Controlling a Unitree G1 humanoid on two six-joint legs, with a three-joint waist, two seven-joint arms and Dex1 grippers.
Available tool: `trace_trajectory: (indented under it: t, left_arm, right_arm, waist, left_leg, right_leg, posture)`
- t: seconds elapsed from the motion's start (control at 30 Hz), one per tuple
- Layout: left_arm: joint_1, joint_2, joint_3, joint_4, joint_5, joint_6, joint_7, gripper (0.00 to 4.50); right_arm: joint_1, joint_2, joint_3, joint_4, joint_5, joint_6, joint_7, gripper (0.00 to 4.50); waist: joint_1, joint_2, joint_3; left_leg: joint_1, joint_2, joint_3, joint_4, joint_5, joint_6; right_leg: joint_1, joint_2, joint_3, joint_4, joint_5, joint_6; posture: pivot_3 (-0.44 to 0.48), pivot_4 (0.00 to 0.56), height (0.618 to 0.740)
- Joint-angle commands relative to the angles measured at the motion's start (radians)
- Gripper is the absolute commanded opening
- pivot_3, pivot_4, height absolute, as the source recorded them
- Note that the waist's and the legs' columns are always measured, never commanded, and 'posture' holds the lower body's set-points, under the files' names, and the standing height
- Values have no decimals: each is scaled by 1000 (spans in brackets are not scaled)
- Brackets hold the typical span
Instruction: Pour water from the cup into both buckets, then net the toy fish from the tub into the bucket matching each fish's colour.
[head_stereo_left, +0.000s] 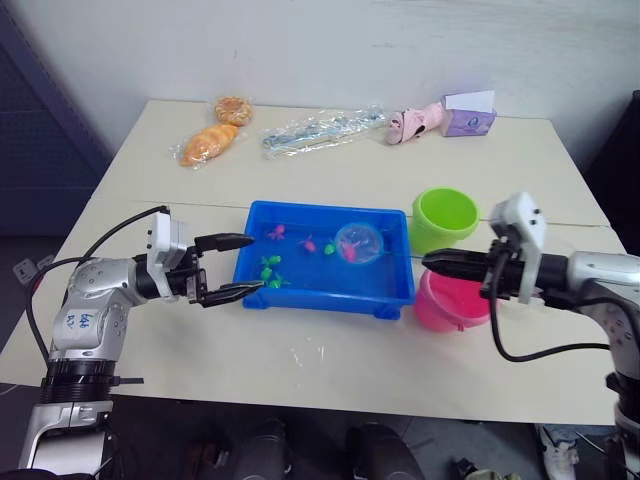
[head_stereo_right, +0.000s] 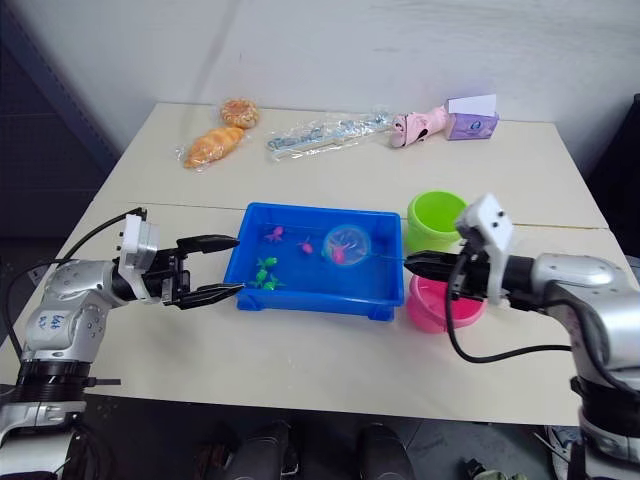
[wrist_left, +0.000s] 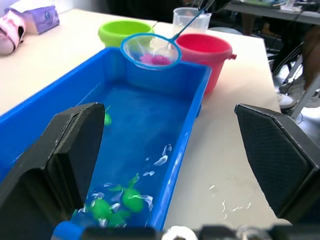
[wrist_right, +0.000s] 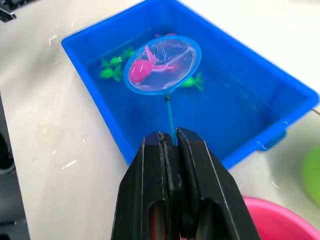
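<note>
The blue tub (head_stereo_left: 395, 290) holds water with green toy fish (head_stereo_left: 270, 272) and pink toy fish (head_stereo_left: 277, 232). My right gripper (head_stereo_left: 428, 261) is shut on the thin handle of a small round net (head_stereo_left: 358, 243). The net hangs over the tub's right end with a pink fish (wrist_right: 142, 70) in it. The lime green bucket (head_stereo_left: 445, 218) stands at the tub's far right corner. The pink bucket (head_stereo_left: 447, 305) sits below my right gripper. The clear cup (wrist_left: 190, 20) stands to the right of the pink bucket. My left gripper (head_stereo_left: 255, 263) is open at the tub's left rim, holding nothing.
At the back of the table lie two wrapped breads (head_stereo_left: 210, 145), a clear plastic bag (head_stereo_left: 320, 130), a pink toy (head_stereo_left: 415, 122) and a purple box (head_stereo_left: 468, 118). Water drops (wrist_left: 222, 197) dot the table in front of the tub.
</note>
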Motion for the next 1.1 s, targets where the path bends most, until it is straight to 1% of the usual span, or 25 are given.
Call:
trace_trajectory:
  t: [0.03,0.17,0.23,0.3,0.37,0.43,0.47,0.57,0.63,0.77,0.83,1.0,1.1]
  left_arm:
    - [-36,-17,-13,-32,-29,19,-9,4473]
    - [-74,-47,-46,-19,-26,27,-37,4473]
    - [-101,-75,-65,-4,-26,27,-49,4473]
    - [-124,-104,-90,19,-14,16,-66,4473]
    - [-146,-128,-105,52,2,-3,-77,4473]
    - [-166,-154,-117,85,16,-24,-76,4473]
    - [-178,-167,-123,102,21,-35,-76,4473]
    - [-201,-204,-140,129,33,-55,-78,4473]
    - [-211,-217,-145,141,39,-64,-79,4473]
    - [-224,-239,-156,155,51,-77,-72,4473]
    - [-223,-249,-160,149,54,-79,-67,4473]
    - [-205,-269,-173,113,58,-65,-48,4473]
    - [-198,-275,-178,101,59,-57,-42,4473]
  right_arm:
    - [81,-8,-172,-96,63,-9,-43,0]
    - [219,-3,-371,-174,110,6,-93,0]
    - [320,5,-484,-219,106,-6,-106,0]
    - [432,39,-589,-268,75,-70,-118,0]
    - [512,73,-645,-296,65,-124,-131,0]
    - [586,109,-670,-310,43,-193,-129,0]
    - [618,122,-666,-311,21,-235,-129,0]
    - [717,165,-603,-282,-125,-473,-107,0]
    - [750,177,-570,-253,-182,-582,-103,0]
    - [827,225,-484,-175,-377,-899,-130,0]
    - [838,238,-465,-144,-427,-988,-152,0]
    - [848,251,-418,-80,-642,-1247,-276,0]
    - [858,233,-400,-29,-790,-1447,-357,0]
  waist:
    - [4,0,0]
    - [13,0,0]
    - [20,0,0]
    - [30,0,0]
    - [34,0,0]
    - [31,0,0]
    - [29,0,0]
    - [21,0,0]
    - [18,0,0]
    - [19,0,0]
    - [20,0,0]
    - [19,0,0]
    - [19,0,0]
  left_leg:
    - [0,0,0,0,0,0]
    - [0,0,0,0,0,0]
    - [0,0,0,0,0,0]
    - [0,0,0,-1,0,0]
    - [0,0,0,-1,0,0]
    - [0,0,1,0,0,0]
    - [1,0,1,0,0,0]
    - [1,0,2,1,1,-1]
    - [1,1,2,0,1,-1]
    - [2,1,3,0,2,-3]
    - [3,2,3,0,2,-3]
    - [3,2,3,0,3,-4]
    - [3,2,3,0,3,-5]
  right_leg:
    - [0,0,0,0,0,0]
    - [0,0,0,0,0,0]
    - [0,1,0,0,0,0]
    - [1,1,0,0,0,0]
    - [2,2,0,0,0,0]
    - [2,3,1,-1,0,1]
    - [2,3,2,-1,1,1]
    - [1,4,3,-1,0,2]
    - [1,5,4,-1,0,2]
    - [1,7,6,0,0,2]
    - [1,7,6,0,0,2]
    - [1,7,6,0,0,2]
    - [1,7,6,0,0,2]
  posture:
    - [0,150,740]
    - [0,150,740]
    - [0,150,740]
    - [0,150,740]
    - [0,150,740]
    - [0,150,740]
    - [0,150,740]
    - [0,150,740]
    - [0,150,740]
    - [0,150,740]
    - [0,150,740]
    - [0,150,740]
    - [0,150,740]
